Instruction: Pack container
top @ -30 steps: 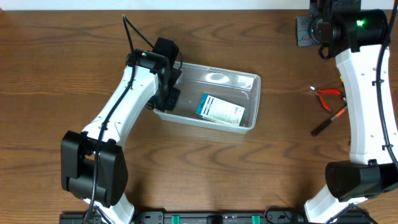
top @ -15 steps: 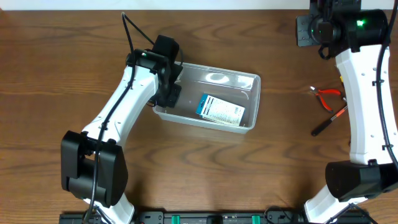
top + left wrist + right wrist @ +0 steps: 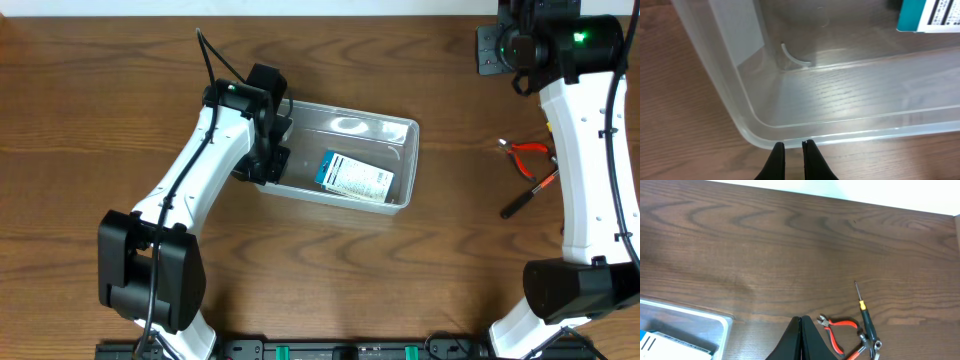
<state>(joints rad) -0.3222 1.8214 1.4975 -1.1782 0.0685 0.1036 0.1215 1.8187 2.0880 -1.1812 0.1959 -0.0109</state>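
**A:** Left tool, fingers pressed together, sits at seven o'clock on the container, mid-desk. Probably nudging it.

**B:** Right tool, closed too, hangs beyond the pliers at three o'clock, likely fetching next.

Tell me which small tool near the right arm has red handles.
The small pliers: two curved red handles. The slim screwdriver beside them has a straight black handle with a yellow collar.
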